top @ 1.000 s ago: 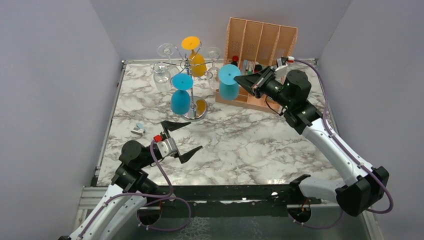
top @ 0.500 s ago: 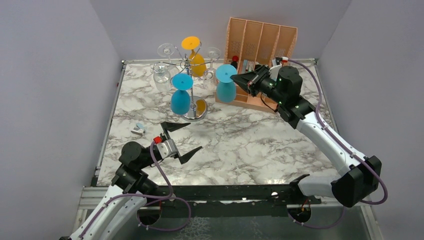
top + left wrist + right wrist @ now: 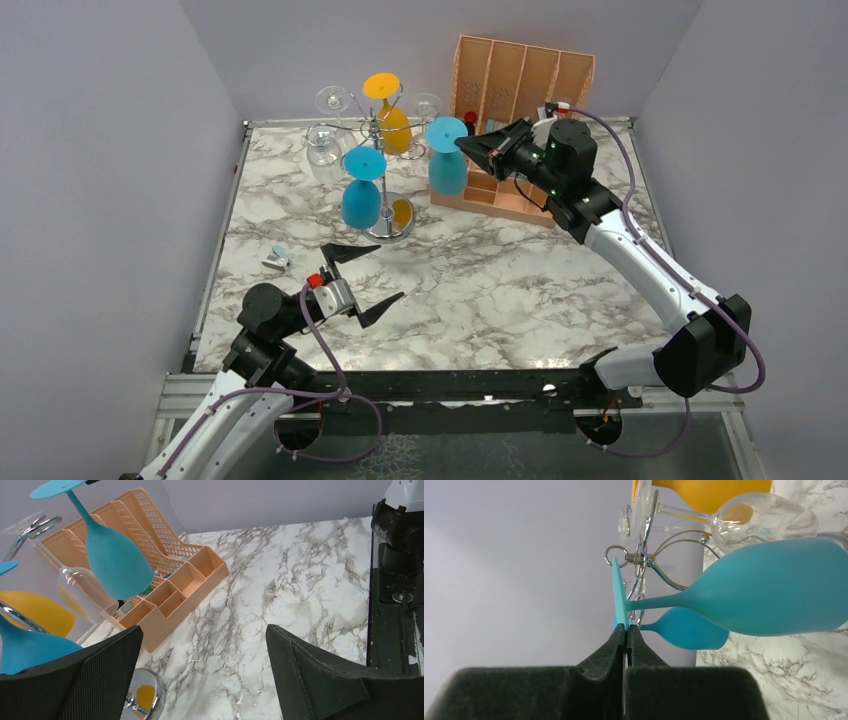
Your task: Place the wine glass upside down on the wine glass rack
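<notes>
My right gripper (image 3: 466, 144) (image 3: 626, 627) is shut on the flat foot of a blue wine glass (image 3: 448, 165) (image 3: 769, 596), which hangs bowl-down in the air just right of the silver wine glass rack (image 3: 384, 150) (image 3: 642, 560). The same glass shows at the upper left of the left wrist view (image 3: 112, 557). On the rack hang another blue glass (image 3: 361, 200), an orange glass (image 3: 393, 125) and clear glasses (image 3: 323, 146). My left gripper (image 3: 366, 278) (image 3: 202, 672) stands open and empty high over the table, near the rack's shiny disc base (image 3: 145, 697).
An orange slotted organiser (image 3: 520, 95) (image 3: 165, 587) with small items stands at the back right, right behind the held glass. A small white and blue object (image 3: 276, 258) lies on the marble table (image 3: 480, 290) at the left. Grey walls close in three sides.
My right arm has carried the blue glass to the left and slightly up, closer to the rack's arms. The left arm has not moved.
</notes>
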Available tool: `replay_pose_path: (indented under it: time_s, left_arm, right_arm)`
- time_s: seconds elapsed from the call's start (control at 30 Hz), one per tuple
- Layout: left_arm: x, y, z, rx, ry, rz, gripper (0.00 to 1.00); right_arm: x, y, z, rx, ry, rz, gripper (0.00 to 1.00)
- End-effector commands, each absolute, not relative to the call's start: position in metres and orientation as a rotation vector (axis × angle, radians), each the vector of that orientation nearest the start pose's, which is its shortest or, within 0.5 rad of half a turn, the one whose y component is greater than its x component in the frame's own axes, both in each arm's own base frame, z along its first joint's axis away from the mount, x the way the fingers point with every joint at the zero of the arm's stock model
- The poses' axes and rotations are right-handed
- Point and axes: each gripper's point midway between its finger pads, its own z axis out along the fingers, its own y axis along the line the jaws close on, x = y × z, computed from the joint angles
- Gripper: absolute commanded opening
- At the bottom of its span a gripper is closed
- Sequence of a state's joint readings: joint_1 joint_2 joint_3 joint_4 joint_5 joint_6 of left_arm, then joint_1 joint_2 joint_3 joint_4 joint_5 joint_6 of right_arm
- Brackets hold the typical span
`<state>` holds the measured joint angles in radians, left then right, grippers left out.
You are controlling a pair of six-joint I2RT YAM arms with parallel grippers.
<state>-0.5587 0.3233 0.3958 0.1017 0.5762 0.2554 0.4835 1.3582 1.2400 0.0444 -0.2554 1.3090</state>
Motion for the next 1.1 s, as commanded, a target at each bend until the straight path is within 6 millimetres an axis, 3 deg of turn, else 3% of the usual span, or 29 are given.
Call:
replay_pose_path:
  time_s: [0.0,0.67,1.07]
  left_arm:
    - [0.152,-0.202,0.28,1.004,1.029,-0.657,0.99]
    - [0.153,-0.199,0.283,0.989,1.017,-0.633,0.99]
    - [0.153,-0.199,0.285,0.987,1.014,-0.634,0.99]
  right_arm:
    - [0.357,0.289,0.402,0.465,1.753,1.563,0.01]
    - [0.352,0.34,0.394,0.323,1.837,1.691,0.01]
    - [0.343,0.356,0.396,0.228,1.875,1.724,0.01]
